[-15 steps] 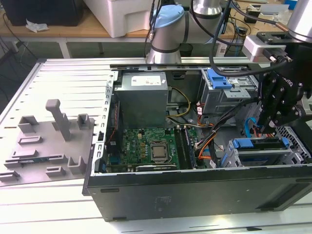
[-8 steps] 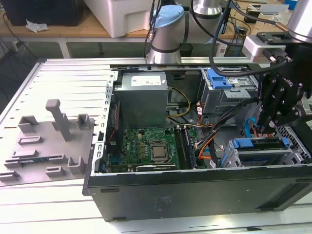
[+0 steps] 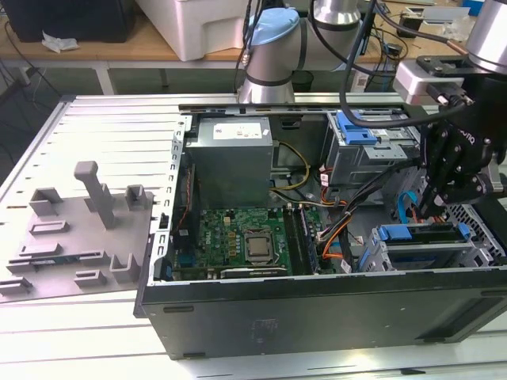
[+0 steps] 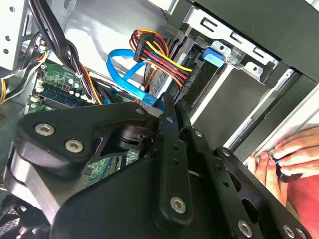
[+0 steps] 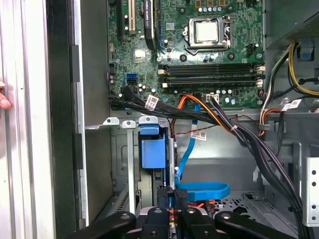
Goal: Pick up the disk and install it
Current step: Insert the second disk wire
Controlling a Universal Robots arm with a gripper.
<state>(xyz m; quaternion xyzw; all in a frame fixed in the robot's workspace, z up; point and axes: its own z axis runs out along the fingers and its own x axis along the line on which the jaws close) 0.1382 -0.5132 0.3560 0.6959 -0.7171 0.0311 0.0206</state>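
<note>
The pincer [image 3: 434, 207] is hanging inside the open computer case [image 3: 317, 317], jaws drawn together with nothing between them. The disk [image 3: 420, 235] is sitting in the drive cage, blue carrier showing; its label cannot be read. A hand [image 4: 289, 159] is beside the case.

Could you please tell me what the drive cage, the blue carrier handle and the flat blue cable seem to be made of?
Drive cage: likely bare sheet metal, dull grey, with folded tabs and punched holes. Blue carrier handle: probably moulded plastic, smooth and evenly coloured. Flat blue cable: a flexible plastic-looking jacket that bends in a loop.
</note>
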